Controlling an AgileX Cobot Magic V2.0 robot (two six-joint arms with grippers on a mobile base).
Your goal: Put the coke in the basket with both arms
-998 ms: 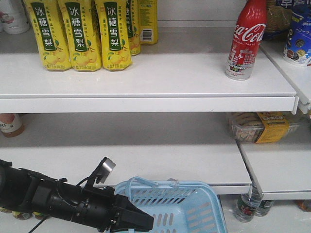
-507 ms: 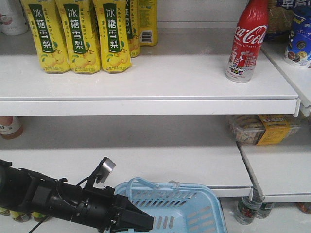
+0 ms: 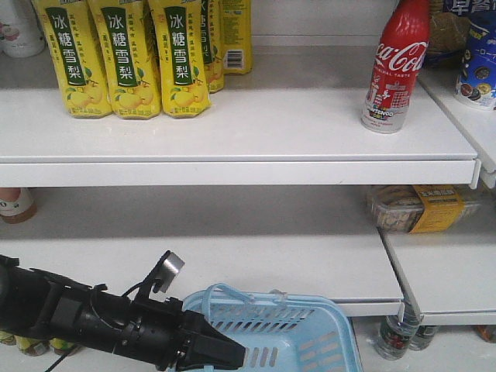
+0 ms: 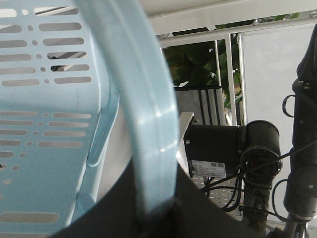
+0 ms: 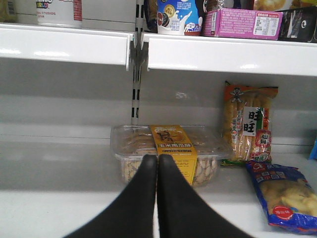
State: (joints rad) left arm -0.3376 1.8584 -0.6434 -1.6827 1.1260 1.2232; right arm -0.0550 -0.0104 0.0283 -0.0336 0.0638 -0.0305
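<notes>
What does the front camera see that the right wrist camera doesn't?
Only the front view: most of the coke, the basket, yellow bottles and the left end effector. Only the right wrist view: the right end effector, shut and empty, a pink box and snack bags. Both: the clear snack box and white shelves.

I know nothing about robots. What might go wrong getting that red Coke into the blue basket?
The coke is tall and slim, so a clumsy touch might topple it off the upper shelf. The right tool is shut and faces a snack box one shelf lower; rising, it could hit that shelf. The left tool grips the basket by its handle, so it may swing.
</notes>
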